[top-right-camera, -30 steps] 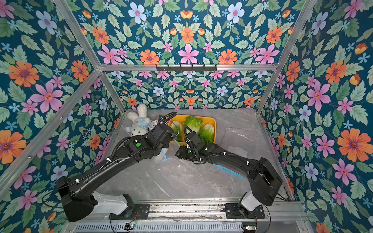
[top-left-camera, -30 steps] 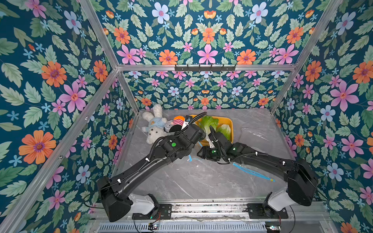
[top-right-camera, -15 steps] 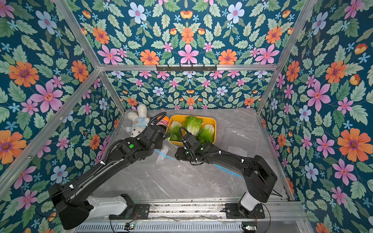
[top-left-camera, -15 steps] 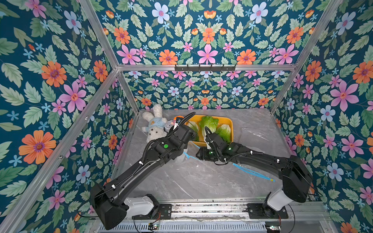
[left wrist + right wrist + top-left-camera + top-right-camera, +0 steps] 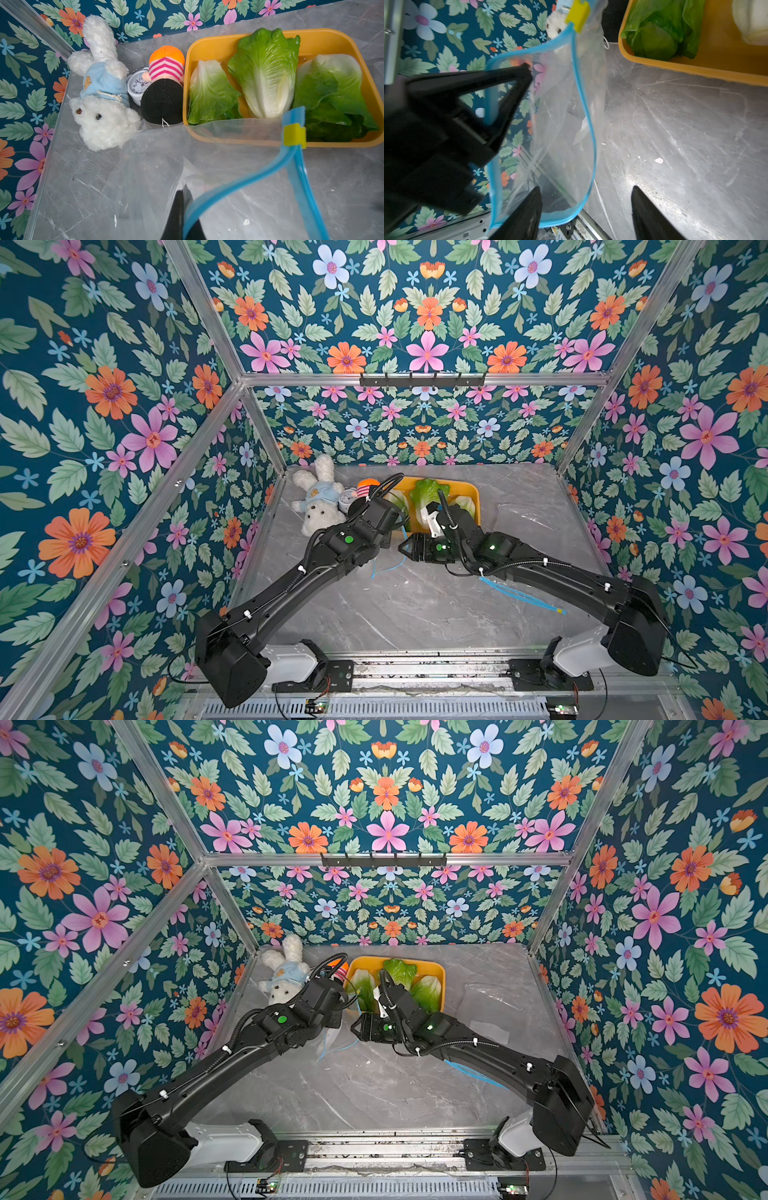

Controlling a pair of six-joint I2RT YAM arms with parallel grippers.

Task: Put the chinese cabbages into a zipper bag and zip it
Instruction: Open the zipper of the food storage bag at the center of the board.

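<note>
Holding the bag (image 5: 560,124) open is the step we are in: our left pincer (image 5: 182,199) is clamped shut on its blue zip rim, lifting the mouth so it gapes beside the tray (image 5: 332,39). Our right pincer (image 5: 586,188) has its jaws wide apart, empty, just by that mouth. All three cabbages (image 5: 266,72) lie in the tray at the back of the desk (image 5: 342,187); none is bagged. Next, we judge, the right pincer must close on the nearest cabbage and carry it in without tugging the rim loose
</note>
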